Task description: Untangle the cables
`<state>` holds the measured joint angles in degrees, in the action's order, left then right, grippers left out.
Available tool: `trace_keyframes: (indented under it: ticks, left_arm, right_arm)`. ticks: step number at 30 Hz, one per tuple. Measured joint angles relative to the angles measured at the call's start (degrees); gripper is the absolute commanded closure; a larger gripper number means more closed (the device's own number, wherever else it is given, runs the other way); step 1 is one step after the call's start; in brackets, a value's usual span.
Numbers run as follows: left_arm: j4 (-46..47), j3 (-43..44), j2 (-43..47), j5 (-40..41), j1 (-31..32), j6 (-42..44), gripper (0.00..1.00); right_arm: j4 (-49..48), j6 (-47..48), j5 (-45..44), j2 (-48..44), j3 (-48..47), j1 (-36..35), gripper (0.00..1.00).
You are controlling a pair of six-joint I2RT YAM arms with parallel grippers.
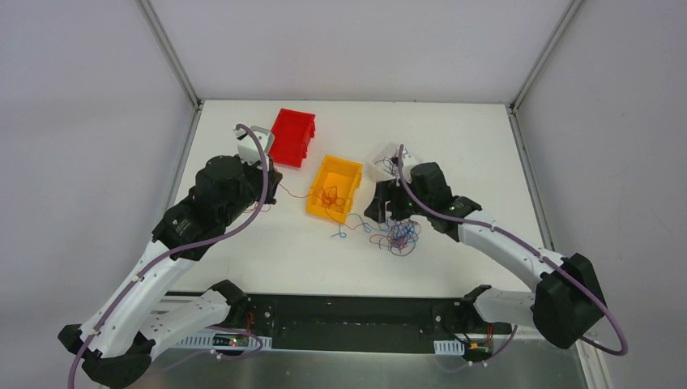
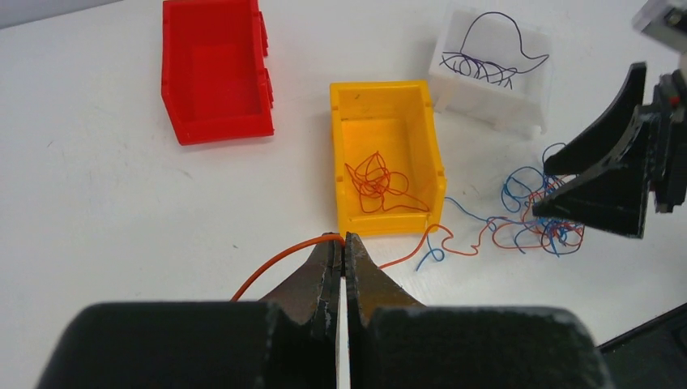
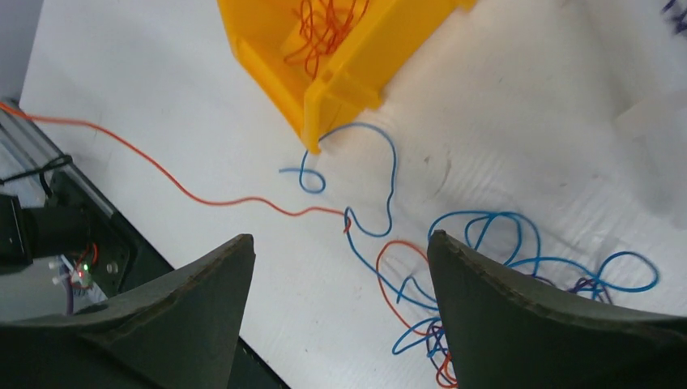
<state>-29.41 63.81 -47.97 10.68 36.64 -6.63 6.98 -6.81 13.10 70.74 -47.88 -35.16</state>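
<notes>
Blue-and-red cables (image 2: pixel 539 223) knotted loosely just right of the yellow bin (image 2: pixel 381 87), an orange bundle (image 2: pixel 377 182) coiled inside it, one orange strand (image 2: pixel 279 259) trailing past its near wall, pinched in my left claw (image 2: pixel 344 243)

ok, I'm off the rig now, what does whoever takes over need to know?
Left gripper: shut on an orange wire that runs on to the tangle.
Right gripper: open, empty, low over the tangle.
Things: the tangle of blue and red wires lies on the table, in front of the yellow bin.
Done: orange wires in the yellow bin, dark wire in the white bin. No wire shows in the red bin.
Left: probably pull the held wire free, then separate the rest.
</notes>
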Motion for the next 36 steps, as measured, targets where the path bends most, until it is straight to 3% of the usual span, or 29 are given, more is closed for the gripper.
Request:
trace_keyframes:
  ticks: [4, 9, 24, 32, 33, 36]
  left_arm:
    - [-0.11, 0.0, 1.27, 0.28, 0.0, 0.11, 1.0]
    - [-0.13, -0.04, 2.01, 0.31, 0.0, 0.09, 1.0]
    - [-0.59, -0.09, 3.54, 0.37, 0.0, 0.59, 1.0]
    - [-0.68, 0.07, 3.85, 0.46, 0.0, 1.66, 1.0]
    - [-0.85, 0.13, 3.85, 0.52, 0.0, 1.77, 1.0]
    - [-1.4, 0.35, 3.85, 1.01, 0.0, 2.08, 1.0]
  right_arm:
    - [-3.85, 0.2, 2.38, -0.59, 6.16, -3.15, 0.18]
    - [-6.51, 1.53, 0.37, -0.04, 6.93, -7.96, 0.18]
    - [-9.05, 2.84, -4.87, 3.1, 7.82, -8.66, 0.22]
    - [-8.98, 3.04, -4.74, 5.64, 7.82, -9.73, 0.38]
    - [-8.92, 3.02, -4.74, 5.66, 7.85, -9.86, 0.42]
    - [-8.9, 2.6, -5.22, 5.42, 8.39, -10.12, 0.7]
